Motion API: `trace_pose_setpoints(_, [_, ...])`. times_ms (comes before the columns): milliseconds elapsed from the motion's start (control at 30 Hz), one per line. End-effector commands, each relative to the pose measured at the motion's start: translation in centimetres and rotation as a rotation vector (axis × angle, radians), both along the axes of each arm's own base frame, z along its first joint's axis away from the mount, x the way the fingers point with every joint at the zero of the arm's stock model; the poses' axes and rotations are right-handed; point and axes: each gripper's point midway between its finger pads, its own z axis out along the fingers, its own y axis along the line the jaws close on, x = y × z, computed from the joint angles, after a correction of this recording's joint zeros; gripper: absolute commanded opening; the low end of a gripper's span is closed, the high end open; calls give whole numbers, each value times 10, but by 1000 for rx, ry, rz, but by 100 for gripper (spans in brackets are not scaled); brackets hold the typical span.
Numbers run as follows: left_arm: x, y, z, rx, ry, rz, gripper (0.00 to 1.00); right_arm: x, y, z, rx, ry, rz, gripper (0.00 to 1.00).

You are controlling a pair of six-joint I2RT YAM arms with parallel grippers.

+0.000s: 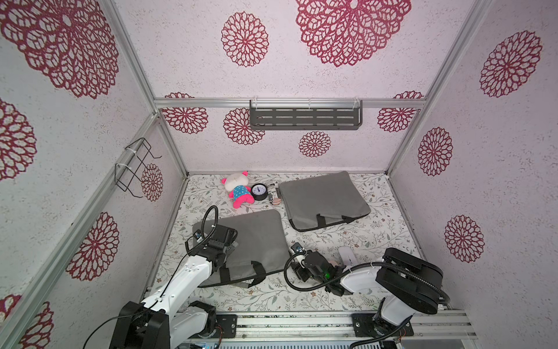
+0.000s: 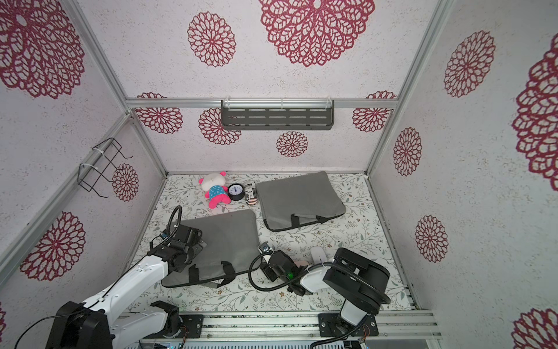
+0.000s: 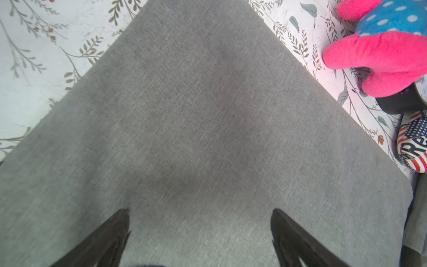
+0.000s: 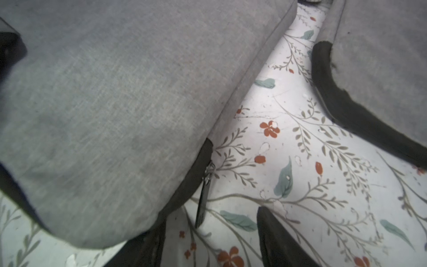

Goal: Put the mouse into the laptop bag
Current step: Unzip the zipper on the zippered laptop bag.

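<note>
Grey cloth everywhere you look: two bags lie flat on the flowered counter (image 1: 377, 217), and both arms are down at the near laptop bag (image 1: 259, 238). The left gripper (image 3: 199, 210) hovers right over its grey panel, fingers (image 3: 115, 231) spread wide with nothing between them but fabric. Over on the other side, the right gripper (image 4: 210, 217) sits low at that bag's dark-trimmed corner; its jaws stand apart, and the zip pull (image 4: 203, 198) dangles in the gap, unclamped. The white mouse (image 1: 347, 256) lies out on the counter, outside both bags, just beside the right forearm, which hides part of it. In both top views it is well apart from the near bag's handles. The far laptop bag (image 1: 323, 196) rests towards the back wall. At its left are a flag-printed can (image 1: 274, 195), a small black clock (image 1: 259, 192) and a pink-and-blue plush toy (image 1: 238, 190), bunched close together.
</note>
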Motion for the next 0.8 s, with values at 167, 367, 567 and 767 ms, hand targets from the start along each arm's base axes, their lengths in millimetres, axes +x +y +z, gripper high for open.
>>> trace_pose_setpoints(167, [0,20,-12,0,42,29,98,3,-8,-12,-39,-37,-20,48])
trace_pose_setpoints(367, [6,24,-11,-26,48,15,98,4,-7,-10,-28,-56,-18,37])
trace_pose_setpoints(567, [4,22,1,-41,21,4,98,13,1,-5,-38,-75,-21,37])
trace_pose_setpoints(767, [-11,5,19,-130,9,-27,98,11,4,-1,-25,-73,1,13])
